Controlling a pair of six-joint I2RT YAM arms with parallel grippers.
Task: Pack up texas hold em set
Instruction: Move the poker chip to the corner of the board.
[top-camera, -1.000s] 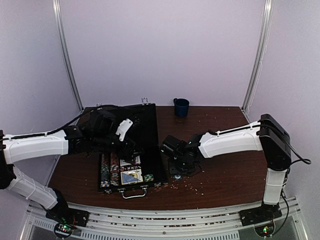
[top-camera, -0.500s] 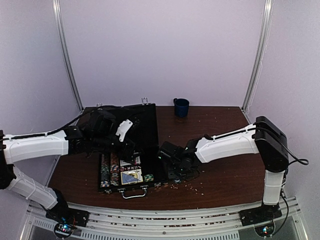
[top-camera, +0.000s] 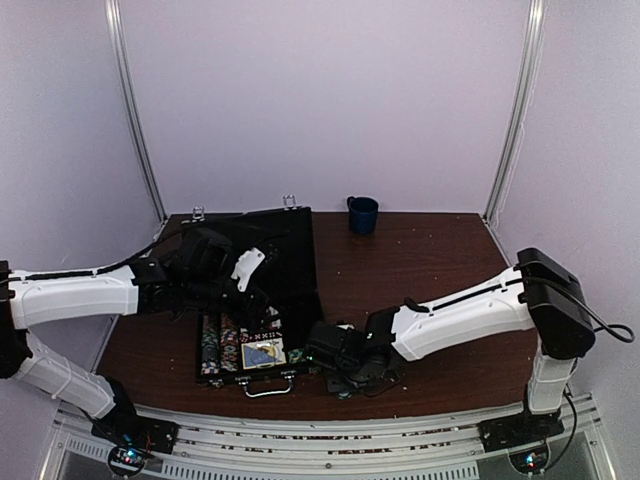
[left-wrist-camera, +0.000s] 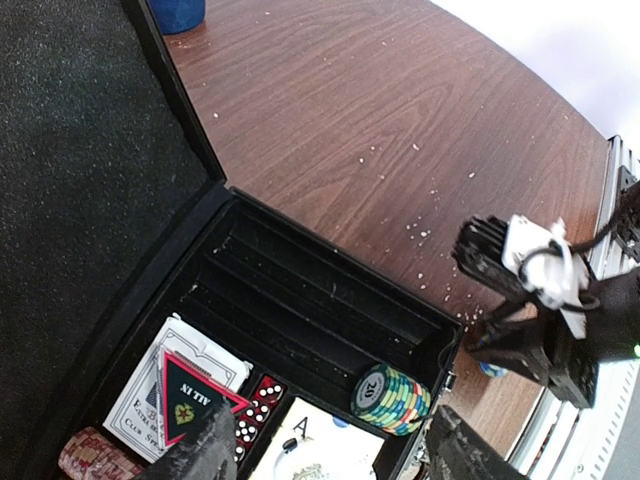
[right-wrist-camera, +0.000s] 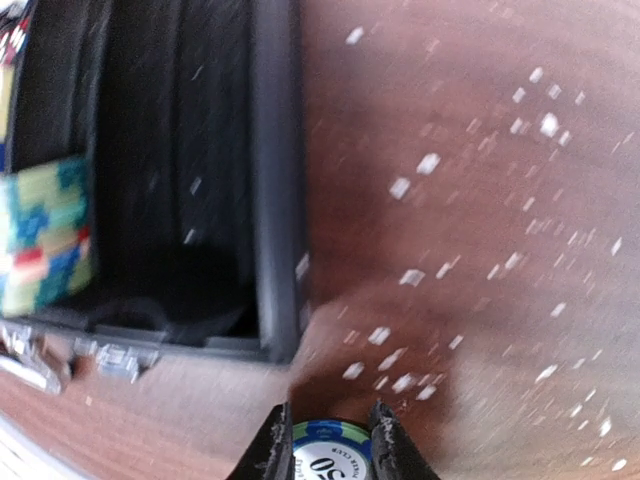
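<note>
Near the table's near edge, my right gripper (right-wrist-camera: 328, 445) pinches a poker chip (right-wrist-camera: 330, 462) just beside the open case (left-wrist-camera: 300, 290). My left gripper (left-wrist-camera: 330, 452) hangs spread above its chip stack (left-wrist-camera: 392, 385), red dice (left-wrist-camera: 258, 400) and card deck (left-wrist-camera: 215, 357). Bare wood (top-camera: 430, 250) runs to the mug (top-camera: 362, 215) at the far edge.

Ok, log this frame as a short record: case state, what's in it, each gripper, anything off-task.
case: open on the table, lid laid back
in case: chip stack, card deck, red dice
left gripper: open, above the case interior
right gripper: shut on a poker chip, over the table just outside the case's front right corner
off-task: blue mug at the table's far edge
</note>
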